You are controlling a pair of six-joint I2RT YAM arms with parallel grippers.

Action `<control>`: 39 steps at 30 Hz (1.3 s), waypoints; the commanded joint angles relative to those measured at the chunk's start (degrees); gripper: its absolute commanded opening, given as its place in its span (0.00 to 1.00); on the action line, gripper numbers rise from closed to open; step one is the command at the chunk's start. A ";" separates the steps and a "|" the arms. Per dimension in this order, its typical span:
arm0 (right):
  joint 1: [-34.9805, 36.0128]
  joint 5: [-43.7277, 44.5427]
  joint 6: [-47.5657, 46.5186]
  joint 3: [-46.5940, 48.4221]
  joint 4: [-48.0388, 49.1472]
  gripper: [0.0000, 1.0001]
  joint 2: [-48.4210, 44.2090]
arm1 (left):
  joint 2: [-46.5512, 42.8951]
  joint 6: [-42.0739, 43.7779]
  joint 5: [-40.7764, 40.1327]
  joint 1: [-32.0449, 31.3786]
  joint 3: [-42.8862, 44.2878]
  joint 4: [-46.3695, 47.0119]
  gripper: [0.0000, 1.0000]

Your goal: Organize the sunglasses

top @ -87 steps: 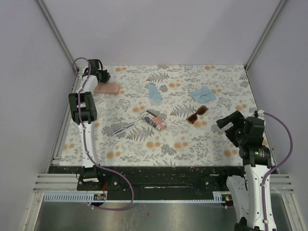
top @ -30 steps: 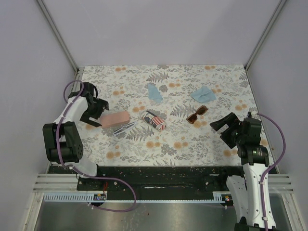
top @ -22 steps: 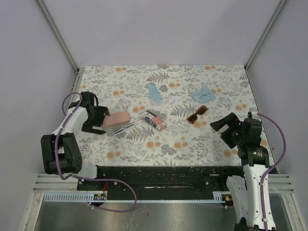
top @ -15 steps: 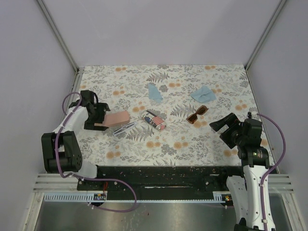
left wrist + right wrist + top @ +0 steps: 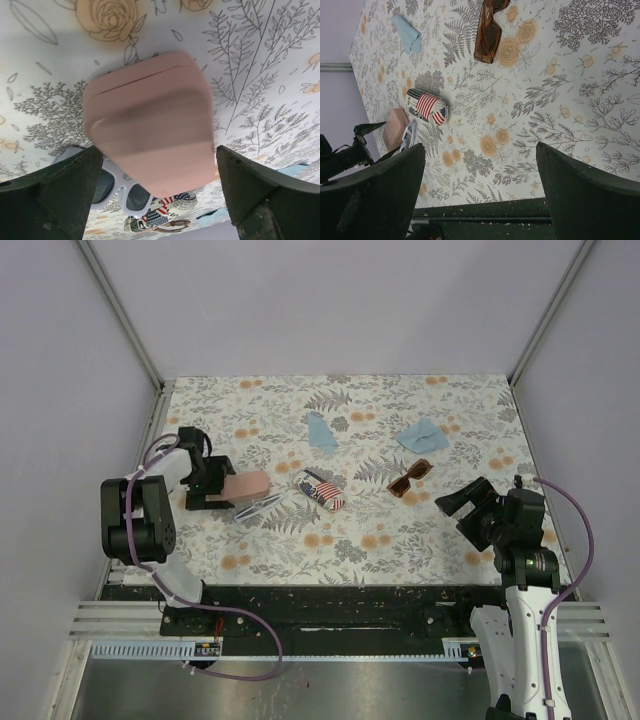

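The reddish-brown sunglasses (image 5: 409,478) (image 5: 490,30) lie right of centre on the floral table (image 5: 380,540). The pale, silvery-framed sunglasses (image 5: 258,506) (image 5: 107,182) lie folded left of centre, right beside the pink case (image 5: 245,485) (image 5: 150,120). My left gripper (image 5: 222,487) (image 5: 157,150) is open around the near end of the pink case, with table showing between the case and each finger. My right gripper (image 5: 458,495) (image 5: 480,146) hangs open and empty, near and to the right of the brown pair.
The flag-printed case (image 5: 320,490) (image 5: 426,106) lies at the centre, between the two pairs. Two light blue cloths (image 5: 321,432) (image 5: 423,435) lie further back. Grey walls close in the table on three sides, and a black rail (image 5: 330,600) runs along its near edge.
My left arm carried the pink case from the back left corner to beside the silvery pair. Its elbow has since folded back. My right gripper has hardly moved.
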 commanded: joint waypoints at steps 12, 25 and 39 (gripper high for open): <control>0.09 -0.25 -0.54 0.88 -0.54 0.99 -0.62 | 3.36 2.52 3.82 -0.03 3.94 4.60 0.49; 0.09 -20.79 -3.08 -1.41 13.51 0.99 7.01 | 0.11 29.34 22.70 -5.90 15.11 20.23 0.32; 6.05 -39.98 11.67 0.96 48.38 0.99 21.78 | -5.26 8.27 44.95 -24.28 2.89 85.43 0.36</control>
